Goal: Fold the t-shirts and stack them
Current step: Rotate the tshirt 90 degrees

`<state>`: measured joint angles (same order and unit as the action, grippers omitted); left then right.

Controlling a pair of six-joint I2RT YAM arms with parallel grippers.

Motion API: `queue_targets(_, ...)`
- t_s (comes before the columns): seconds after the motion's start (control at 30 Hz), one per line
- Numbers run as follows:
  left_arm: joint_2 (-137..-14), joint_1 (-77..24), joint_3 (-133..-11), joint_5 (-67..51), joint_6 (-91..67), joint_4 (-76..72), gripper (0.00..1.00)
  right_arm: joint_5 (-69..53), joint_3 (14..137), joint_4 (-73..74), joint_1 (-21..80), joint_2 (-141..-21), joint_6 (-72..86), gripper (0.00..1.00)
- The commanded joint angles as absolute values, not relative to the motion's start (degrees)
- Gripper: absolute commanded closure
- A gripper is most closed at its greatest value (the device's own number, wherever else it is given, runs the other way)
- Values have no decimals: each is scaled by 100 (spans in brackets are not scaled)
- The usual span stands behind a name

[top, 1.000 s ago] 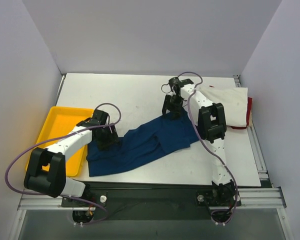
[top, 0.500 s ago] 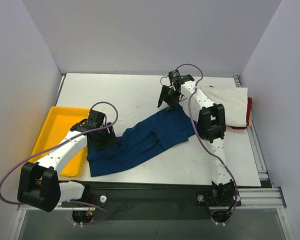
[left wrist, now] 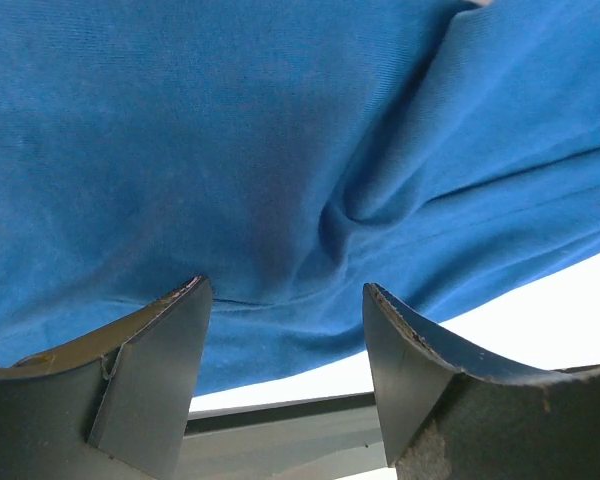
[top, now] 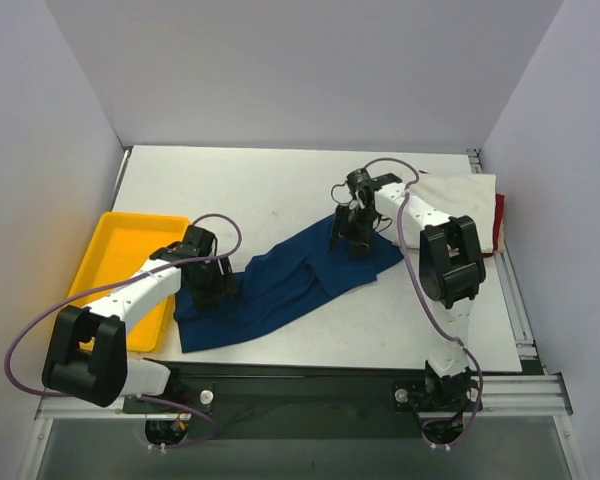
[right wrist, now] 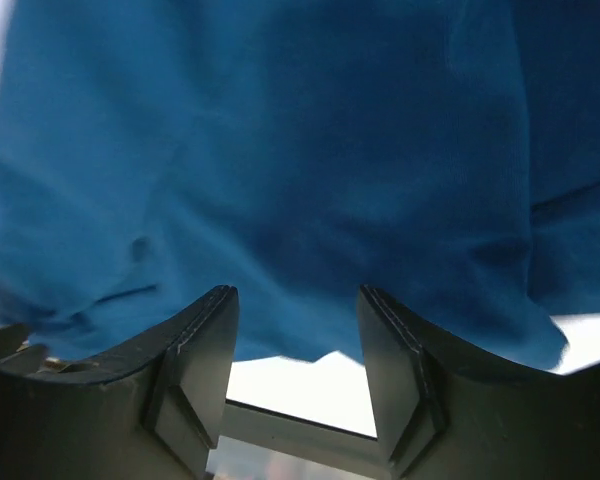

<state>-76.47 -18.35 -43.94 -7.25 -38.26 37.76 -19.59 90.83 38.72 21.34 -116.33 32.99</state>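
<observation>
Early going | large navy blue cloth t-shirt [top: 280,290] rumpled, unfolded, just right of yellow plastic tray [top: 115,255] | cream-white t-shirt [top: 460,205] overlaps red t-shirt [top: 498,225] well right of tray | left pincer [top: 210,292] and right pincer [top: 352,235] both spread over navy cloth, pinching nothing

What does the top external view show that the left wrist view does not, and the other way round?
Only the top view shows the yellow plastic tray, the cream-white cloth t-shirt, an edge of the red cloth t-shirt and the right gripper. Only the left wrist view shows the jaws of the left gripper standing open and a deep crease in the cloth. Both show the navy blue cloth t-shirt.
</observation>
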Motion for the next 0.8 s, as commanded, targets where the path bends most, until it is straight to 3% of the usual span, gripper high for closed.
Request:
queue_targets(0.0, -7830, -1863, -4394, -861, -3709, 3507, 27, -1846, 8938, 3920, 2180, -11847, 3436, 50)
queue_targets(0.33, -8498, -1863, -4816, -826, -3621, 3349, 27, -1125, 9807, 3999, 2048, -12971, 3858, 50)
queue_targets(0.77, -9290, -1951, -6196, -1240, -3876, 2944, 27, -1641, 13217, 4421, 1626, -14572, 4175, 51)
